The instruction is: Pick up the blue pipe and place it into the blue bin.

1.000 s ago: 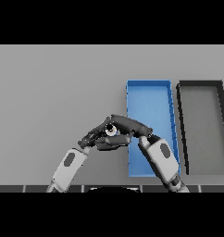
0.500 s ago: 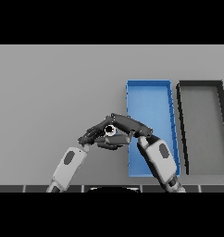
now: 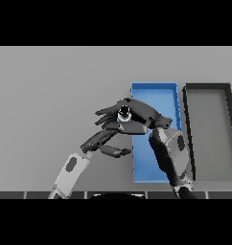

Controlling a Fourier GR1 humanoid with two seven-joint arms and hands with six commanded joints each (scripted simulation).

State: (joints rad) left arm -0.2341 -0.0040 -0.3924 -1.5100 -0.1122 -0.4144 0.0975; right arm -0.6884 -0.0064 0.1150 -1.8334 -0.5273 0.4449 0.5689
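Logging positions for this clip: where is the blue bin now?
In the head view, the blue bin lies right of centre, beside the black bin, partly under the right hand.

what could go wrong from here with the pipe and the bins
1. The right hand is curled round the pipe just left of the blue bin; letting go here could drop it onto the table or the bin's left wall.
2. The left hand sits close under the right one and could be bumped.
3. The dark bin stands right beside the blue one, so overshooting would land the pipe there.
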